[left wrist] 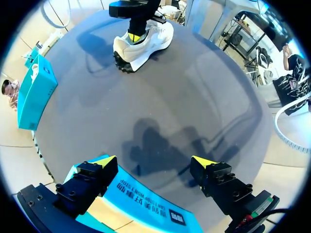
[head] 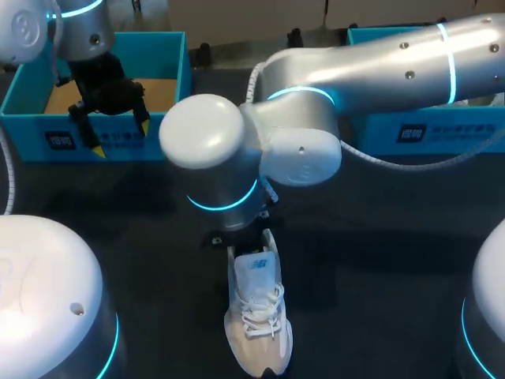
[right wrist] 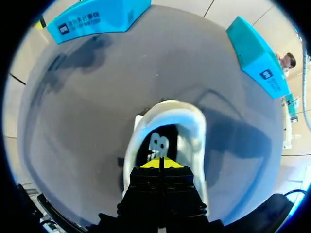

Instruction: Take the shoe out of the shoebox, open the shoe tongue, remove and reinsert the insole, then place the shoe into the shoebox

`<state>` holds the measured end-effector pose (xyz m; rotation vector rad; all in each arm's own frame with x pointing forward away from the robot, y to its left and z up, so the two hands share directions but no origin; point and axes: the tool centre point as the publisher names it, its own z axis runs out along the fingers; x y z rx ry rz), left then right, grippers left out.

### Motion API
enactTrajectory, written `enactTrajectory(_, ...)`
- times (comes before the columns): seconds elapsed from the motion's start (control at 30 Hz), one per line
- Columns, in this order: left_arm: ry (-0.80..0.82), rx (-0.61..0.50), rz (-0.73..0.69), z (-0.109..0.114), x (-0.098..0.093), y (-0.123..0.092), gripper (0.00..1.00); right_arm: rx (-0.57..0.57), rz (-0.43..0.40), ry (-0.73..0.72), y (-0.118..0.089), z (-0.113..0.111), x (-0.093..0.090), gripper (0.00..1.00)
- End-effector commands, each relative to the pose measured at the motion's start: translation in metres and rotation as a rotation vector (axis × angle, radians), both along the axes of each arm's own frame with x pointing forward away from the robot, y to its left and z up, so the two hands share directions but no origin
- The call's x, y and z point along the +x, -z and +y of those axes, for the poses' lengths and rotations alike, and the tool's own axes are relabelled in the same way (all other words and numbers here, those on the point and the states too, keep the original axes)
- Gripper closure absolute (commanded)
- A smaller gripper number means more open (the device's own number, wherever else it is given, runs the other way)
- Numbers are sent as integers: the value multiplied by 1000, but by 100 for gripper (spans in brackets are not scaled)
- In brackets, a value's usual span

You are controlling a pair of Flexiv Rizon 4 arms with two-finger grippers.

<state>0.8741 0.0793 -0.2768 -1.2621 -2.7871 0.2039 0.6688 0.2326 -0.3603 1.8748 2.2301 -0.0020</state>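
White sneaker (head: 256, 324) stands upright on the dark worktop (head: 379, 276) at the near edge, toe toward the camera, clear of its box, so the first step of the task appears done. Just behind it, the right arm reaches in over the middle and plants its gripper (right wrist: 162, 164) in the shoe's mouth, yellow tips pressed together at the heel end of the insole (right wrist: 158, 143). The insole lies flat inside, its logo showing through the gaping opening. Whether the tips actually pinch it cannot be made out, nor whether it is about to come out or has just been put in again. Farther back on the left, the left gripper (head: 118, 136) hangs spread wide and empty over the front wall of the blue shoebox (head: 31, 138), whose cardboard floor lies bare. A second blue box (head: 442, 130) sits at the far right. Returning the sneaker to the shoebox is evidently still to come.
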Motion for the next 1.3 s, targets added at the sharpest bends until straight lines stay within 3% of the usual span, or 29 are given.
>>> enactTrajectory(0.03, 1, 3, 0, 0, 0, 0, 0, 25, -241, 313, 2, -2, -2, 100)
enactTrajectory(0.33, 1, 3, 0, 0, 0, 0, 0, 21, -235, 313, 33, -4, 12, 100)
enactTrajectory(0.63, 1, 3, 0, 0, 0, 0, 0, 22, -196, 338, 59, 1, 13, 100)
enactTrajectory(1.03, 1, 3, 0, 0, 0, 0, 0, -4, -199, 391, 37, 7, 0, 100)
enactTrajectory(1.17, 1, 3, 0, 0, 0, 0, 0, 6, -195, 402, 38, 10, -3, 100)
enactTrajectory(1.3, 1, 3, 0, 0, 0, 0, 0, 40, -161, 403, 51, 11, 1, 100)
